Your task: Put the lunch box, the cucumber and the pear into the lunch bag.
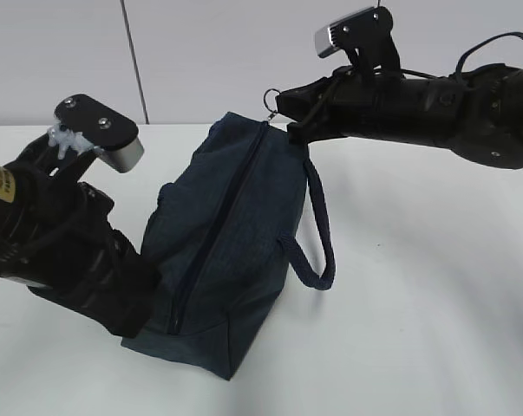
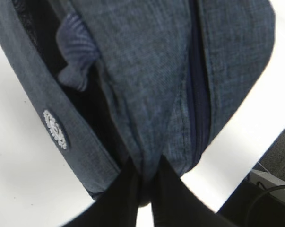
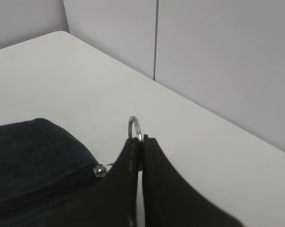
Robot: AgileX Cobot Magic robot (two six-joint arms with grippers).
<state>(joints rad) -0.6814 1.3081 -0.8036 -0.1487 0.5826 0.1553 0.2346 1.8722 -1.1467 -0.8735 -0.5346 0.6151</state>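
Lunch bag [image 1: 231, 247], one only, on the white table [image 1: 417, 286], zipper [image 1: 222, 225] closed along the whole top, long axis running from near-left to the far end

Exterior view: right gripper [image 1: 283, 113] at the far end of the zipper, pinched on the silver ring pull [image 1: 271, 98]; left gripper [image 1: 148, 299] low at the near end, pressed into the fabric. One looped handle [image 1: 317, 234] hanging on the right side. No lunch box, cucumber or pear anywhere on the table here; either already inside or out of frame, impossible to say

Left wrist view: left gripper [image 2: 144, 189] clenched on a fold of navy fabric at the near end of the lunch bag [image 2: 147, 71], both dark fingers [image 2: 118, 198] closed together on the cloth just beside the zipper [image 2: 199, 94]. One round white logo patch [image 2: 55, 128] on the side panel

Right wrist view: right gripper [image 3: 142, 156] clamped on the ring pull [image 3: 135, 127], ring upright between the two fingers [image 3: 166, 189], slider [image 3: 99, 170] just left of it at the end of the lunch bag [image 3: 33, 156]

Probable step: zipper travel along the long axis, from the left gripper toward the far end, near end held as anchor; right arm on the pull, left arm bracing
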